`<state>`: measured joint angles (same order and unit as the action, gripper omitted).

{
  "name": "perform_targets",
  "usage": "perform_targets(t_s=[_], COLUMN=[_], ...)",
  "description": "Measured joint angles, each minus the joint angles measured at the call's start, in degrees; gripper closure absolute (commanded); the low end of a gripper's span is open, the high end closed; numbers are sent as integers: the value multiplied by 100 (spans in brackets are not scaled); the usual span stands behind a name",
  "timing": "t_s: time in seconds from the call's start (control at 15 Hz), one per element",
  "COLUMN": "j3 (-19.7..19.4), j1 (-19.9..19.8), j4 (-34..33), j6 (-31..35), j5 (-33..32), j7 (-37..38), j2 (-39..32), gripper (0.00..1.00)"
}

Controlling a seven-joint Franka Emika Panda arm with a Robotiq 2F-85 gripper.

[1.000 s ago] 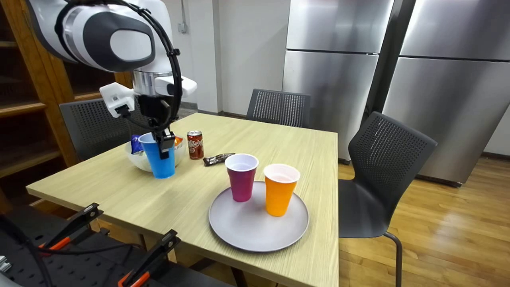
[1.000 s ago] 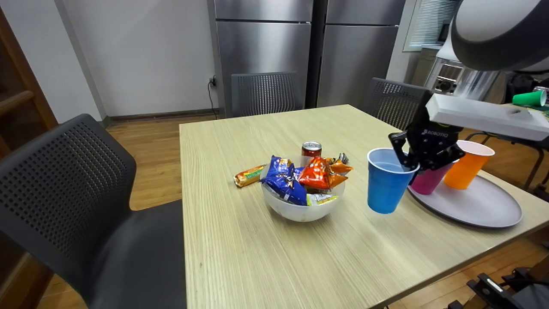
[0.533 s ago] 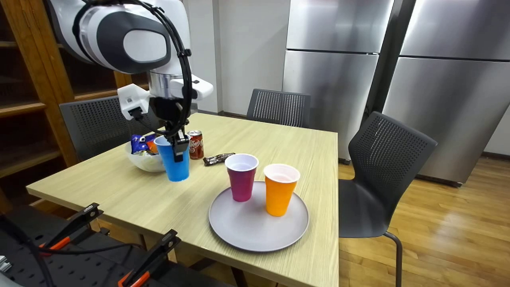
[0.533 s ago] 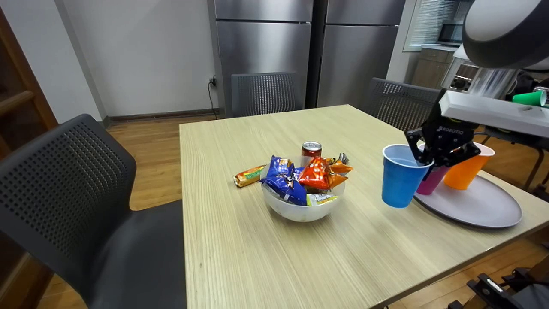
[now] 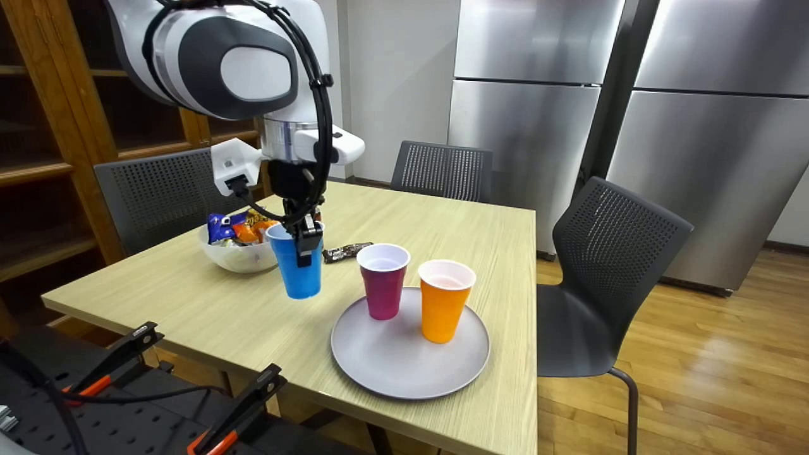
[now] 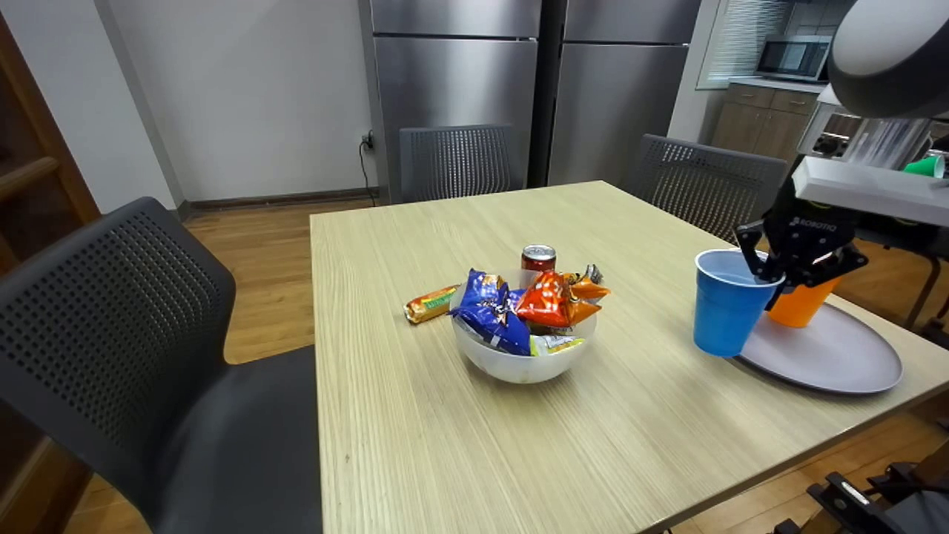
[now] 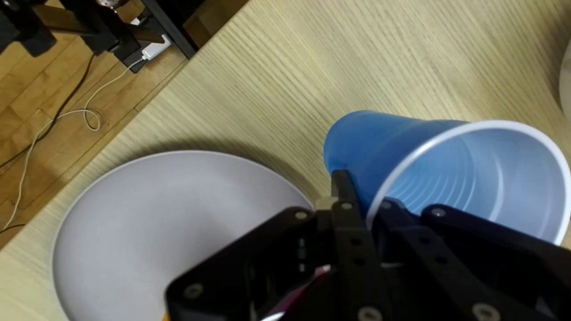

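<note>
My gripper [image 7: 368, 198] is shut on the rim and wall of a blue cup [image 7: 366, 138], one finger outside it and the other inside. The cup leans slightly and looks lifted off the table, as seen in both exterior views, where the gripper [image 5: 308, 249] reaches down onto the cup [image 6: 730, 311]. Close by lies a grey plate [image 5: 379, 360] bearing a magenta cup [image 5: 383, 291] and an orange cup [image 5: 442, 309], both upright. In the wrist view, only a sliver of the magenta cup [image 7: 292, 298] shows between the gripper's links.
A white bowl [image 6: 511, 363] of snack packets stands behind the blue cup, with a soda can [image 6: 538, 257] beyond it. Wrapped bars lie on the table: a dark one [image 5: 346, 252] and an orange one [image 6: 432, 304]. Chairs [image 5: 607, 284] surround the table.
Gripper and blue cup have moved together away from the bowl and toward the plate. They now cover most of the can in an exterior view, and hide the magenta cup in an exterior view.
</note>
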<state>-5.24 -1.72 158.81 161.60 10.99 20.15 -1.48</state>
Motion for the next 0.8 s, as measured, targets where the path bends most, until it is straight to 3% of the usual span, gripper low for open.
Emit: perform_targets(t_s=[0.8], j3=[-386], j1=[-260], j4=[-1], j6=[-104], j5=[-747], j7=[181], j2=[2], gripper=[100])
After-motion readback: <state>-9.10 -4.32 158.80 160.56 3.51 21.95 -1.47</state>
